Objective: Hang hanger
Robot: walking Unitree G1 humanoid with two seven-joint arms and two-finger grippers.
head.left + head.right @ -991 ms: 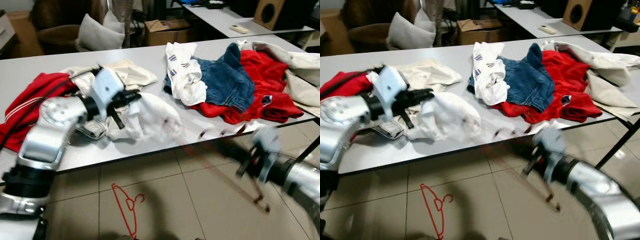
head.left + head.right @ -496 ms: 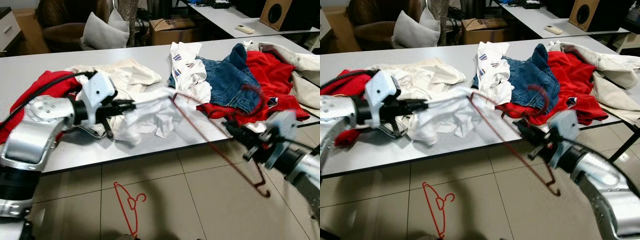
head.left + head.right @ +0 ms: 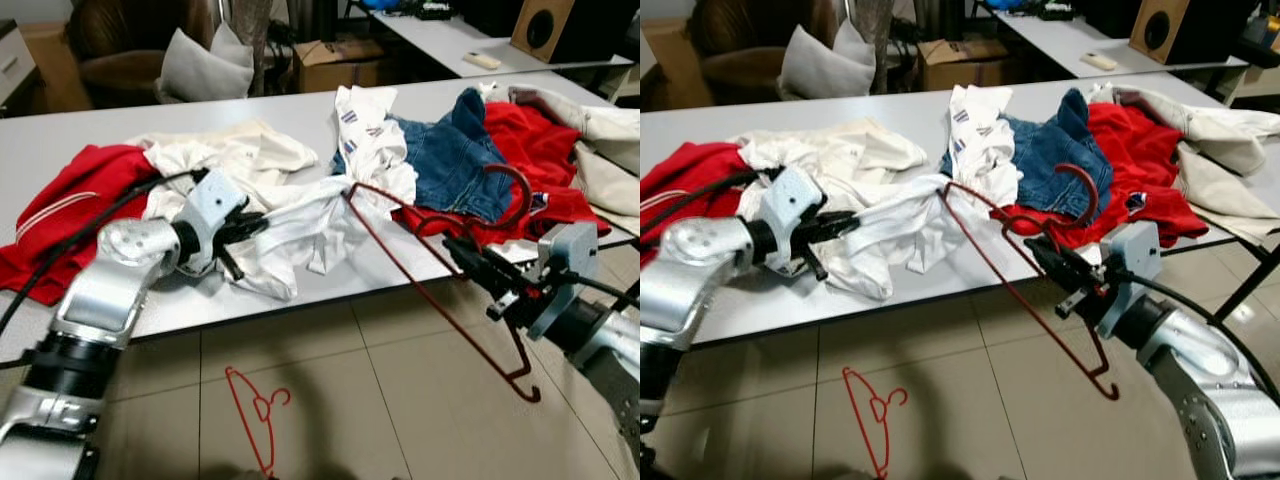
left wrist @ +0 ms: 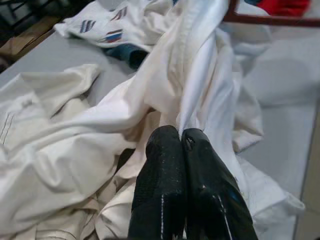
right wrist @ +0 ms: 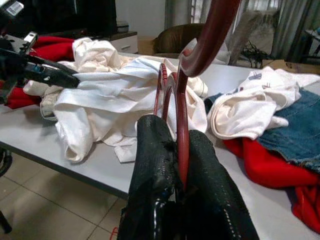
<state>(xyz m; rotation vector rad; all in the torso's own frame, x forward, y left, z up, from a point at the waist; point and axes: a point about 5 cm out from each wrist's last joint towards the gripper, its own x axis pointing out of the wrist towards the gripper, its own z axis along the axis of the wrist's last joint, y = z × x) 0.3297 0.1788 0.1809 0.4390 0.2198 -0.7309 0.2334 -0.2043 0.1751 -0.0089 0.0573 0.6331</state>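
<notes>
**Clothes heaped on the grey worktop**

The long grey worktop (image 3: 300, 110) carries a red garment (image 3: 70, 215) at the left, rumpled cream and white cloth (image 3: 250, 170) beside it, then a striped white top (image 3: 372, 135), blue jeans (image 3: 455, 160), a red sweater (image 3: 545, 150) and a beige jacket (image 3: 610, 140). A red hanger (image 3: 255, 412) lies on the tiled floor (image 3: 350, 400).
</notes>
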